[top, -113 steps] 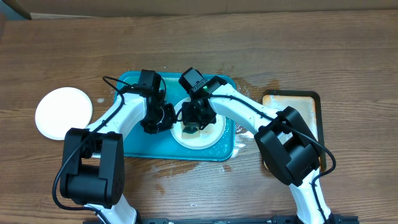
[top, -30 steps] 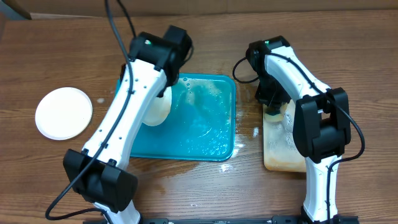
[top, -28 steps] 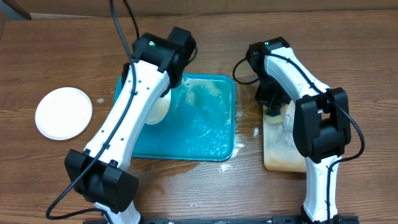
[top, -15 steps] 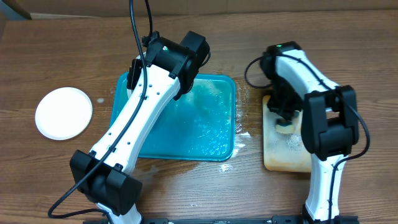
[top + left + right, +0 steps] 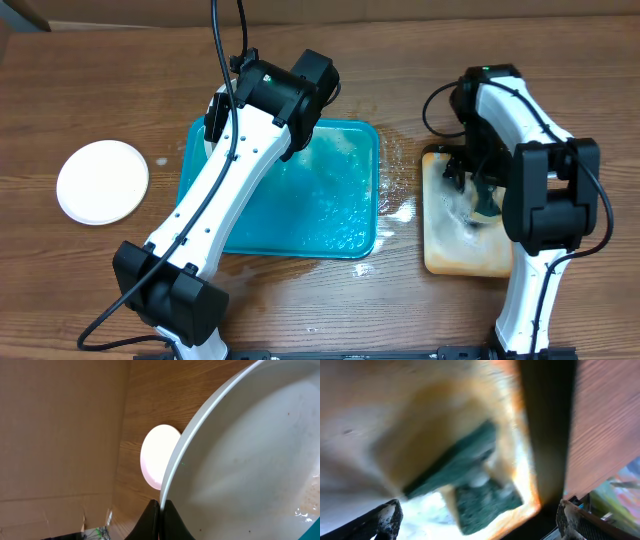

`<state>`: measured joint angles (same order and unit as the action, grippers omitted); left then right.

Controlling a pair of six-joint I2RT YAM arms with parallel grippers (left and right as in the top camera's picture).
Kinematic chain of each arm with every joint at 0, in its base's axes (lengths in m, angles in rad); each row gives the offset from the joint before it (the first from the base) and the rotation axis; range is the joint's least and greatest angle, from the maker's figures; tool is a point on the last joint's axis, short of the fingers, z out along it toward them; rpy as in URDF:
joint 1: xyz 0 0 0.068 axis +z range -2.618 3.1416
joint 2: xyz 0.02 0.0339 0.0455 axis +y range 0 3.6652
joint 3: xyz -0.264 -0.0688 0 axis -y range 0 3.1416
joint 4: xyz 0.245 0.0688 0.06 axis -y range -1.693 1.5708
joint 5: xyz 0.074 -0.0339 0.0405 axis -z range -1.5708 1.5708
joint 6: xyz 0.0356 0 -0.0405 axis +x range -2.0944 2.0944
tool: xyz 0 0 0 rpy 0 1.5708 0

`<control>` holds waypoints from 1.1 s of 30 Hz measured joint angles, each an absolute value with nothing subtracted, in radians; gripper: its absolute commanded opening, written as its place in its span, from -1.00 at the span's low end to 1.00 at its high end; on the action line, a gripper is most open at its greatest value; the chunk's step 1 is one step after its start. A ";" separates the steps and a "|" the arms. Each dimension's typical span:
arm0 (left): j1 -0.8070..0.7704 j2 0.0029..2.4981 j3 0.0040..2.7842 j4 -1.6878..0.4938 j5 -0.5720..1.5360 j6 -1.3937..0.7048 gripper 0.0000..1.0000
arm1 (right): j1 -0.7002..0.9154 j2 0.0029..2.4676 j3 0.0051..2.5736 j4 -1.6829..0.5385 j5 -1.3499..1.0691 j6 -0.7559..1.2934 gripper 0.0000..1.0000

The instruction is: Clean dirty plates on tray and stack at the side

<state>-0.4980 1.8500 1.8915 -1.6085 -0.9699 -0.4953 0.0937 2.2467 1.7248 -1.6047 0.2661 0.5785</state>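
In the left wrist view my left gripper (image 5: pixel 161 510) is shut on the rim of a pale plate (image 5: pixel 250 450), held up on edge with a few small specks and water drops on it. In the overhead view the left arm hides that plate, above the far edge of the wet teal tray (image 5: pixel 330 210). A second, white plate (image 5: pixel 102 182) lies flat on the table to the left, and the left wrist view shows this white plate (image 5: pixel 157 457) past the held rim. My right gripper (image 5: pixel 479 520) stands open above a green sponge (image 5: pixel 470 475).
The sponge (image 5: pixel 487 205) lies in a soapy tan tray (image 5: pixel 450 250) with a dark rim, right of the teal tray. Water is spilled on the wood between the two trays. A cardboard wall runs along the table's far edge.
The right gripper has opened and let the sponge fall onto the tan tray, shifting a little to the right. The left arm has carried its plate up and toward the tray's far edge.
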 measured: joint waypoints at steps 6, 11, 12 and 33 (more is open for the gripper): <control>-0.511 1.850 1.892 -1.602 -0.997 -0.495 -0.92 | 0.131 2.237 1.724 -1.597 0.261 0.572 1.00; -0.556 1.850 1.892 -1.592 -1.053 -0.472 -0.92 | 0.126 2.210 1.724 -1.583 0.261 0.572 1.00; -0.566 1.850 1.892 -1.587 -1.067 -0.464 -0.92 | 0.125 2.207 1.724 -1.580 0.260 0.572 1.00; -0.630 1.850 1.892 -1.544 -1.217 -0.355 -0.92 | 0.125 2.203 1.724 -1.550 0.231 0.572 1.00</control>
<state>-0.6304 1.8500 1.8915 -1.5436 -1.2167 -0.3550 0.1249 2.2032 1.7245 -1.5497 0.2310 0.5716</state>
